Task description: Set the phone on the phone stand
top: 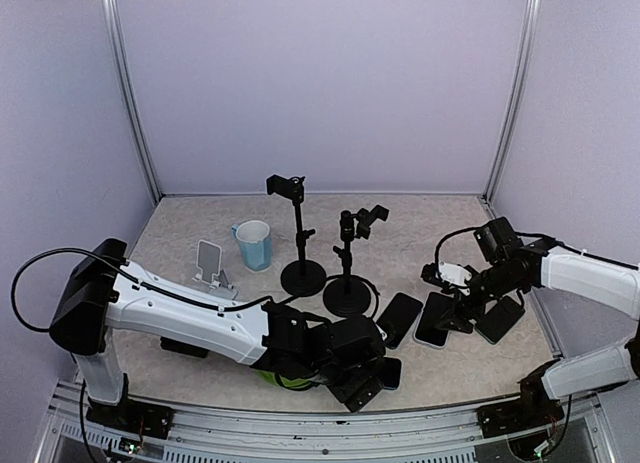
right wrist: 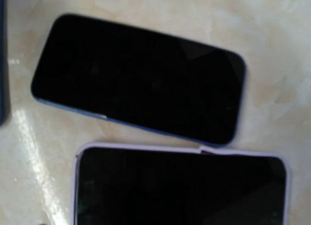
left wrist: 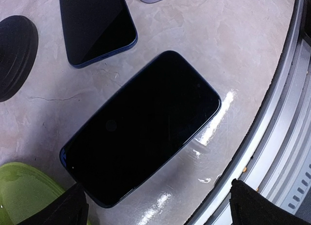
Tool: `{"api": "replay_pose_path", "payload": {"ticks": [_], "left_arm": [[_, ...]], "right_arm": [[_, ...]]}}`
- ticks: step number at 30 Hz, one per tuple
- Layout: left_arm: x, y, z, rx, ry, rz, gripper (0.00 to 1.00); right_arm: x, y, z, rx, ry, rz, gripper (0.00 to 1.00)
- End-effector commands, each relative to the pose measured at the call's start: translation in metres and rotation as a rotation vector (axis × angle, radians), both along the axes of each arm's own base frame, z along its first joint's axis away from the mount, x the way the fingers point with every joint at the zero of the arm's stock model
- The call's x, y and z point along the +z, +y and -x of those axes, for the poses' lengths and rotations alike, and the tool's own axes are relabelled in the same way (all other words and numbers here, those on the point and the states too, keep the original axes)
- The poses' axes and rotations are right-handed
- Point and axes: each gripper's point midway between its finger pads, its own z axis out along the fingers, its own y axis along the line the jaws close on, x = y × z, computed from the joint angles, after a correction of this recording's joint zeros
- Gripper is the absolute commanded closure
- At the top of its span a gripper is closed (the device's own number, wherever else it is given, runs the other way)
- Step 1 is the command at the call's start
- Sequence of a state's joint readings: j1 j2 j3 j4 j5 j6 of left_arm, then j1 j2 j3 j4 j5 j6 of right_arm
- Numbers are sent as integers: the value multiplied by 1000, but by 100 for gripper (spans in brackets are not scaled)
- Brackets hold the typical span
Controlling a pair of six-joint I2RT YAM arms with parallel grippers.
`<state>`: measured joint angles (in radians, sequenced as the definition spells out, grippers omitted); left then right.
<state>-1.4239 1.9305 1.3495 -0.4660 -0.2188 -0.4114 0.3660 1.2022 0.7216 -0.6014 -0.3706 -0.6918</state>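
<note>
The table (top: 200,223) is crowded. A white phone stand (top: 210,263) sits toward the left with a pale blue mug (top: 254,244) just beside it. Two black tripod holders (top: 300,238) (top: 348,268) stand in the middle, between that stand and the phones.

A dark phone (left wrist: 141,128) lies flat and askew by the front edge, well apart from the white phone stand. A green object (left wrist: 24,193) lies at its lower corner, and a tripod's round base (left wrist: 14,55) is near. A blue-edged phone (right wrist: 141,79) and a lilac-cased phone (right wrist: 180,186) lie side by side, screens up, toward the right edge, with one more black phone (top: 498,318) beyond them.

My left arm stretches low along the front edge, wrist turned down. My left gripper (left wrist: 160,200) hangs over the dark phone's near end, fingertips (left wrist: 65,210) spread wide on either side and nothing pinched.

My right arm bends in from the right edge. My right gripper (top: 455,298) is low above the two side-by-side phones, and I cannot tell how its jaws stand
</note>
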Motion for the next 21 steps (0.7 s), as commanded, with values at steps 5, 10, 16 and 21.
{"api": "replay_pose_path", "payload": {"ticks": [5, 10, 16, 21], "left_arm": [[9, 7, -13, 101, -28, 5, 1], [5, 10, -14, 132, -25, -4, 1], [4, 10, -16, 143, -34, -17, 1], [4, 8, -18, 145, -42, -21, 1]], "right_arm": [[-28, 14, 2, 46, 5, 114, 3], [-42, 22, 6, 87, 6, 156, 0], [-62, 22, 6, 99, -33, 253, 0], [-74, 16, 3, 84, -29, 301, 0]]}}
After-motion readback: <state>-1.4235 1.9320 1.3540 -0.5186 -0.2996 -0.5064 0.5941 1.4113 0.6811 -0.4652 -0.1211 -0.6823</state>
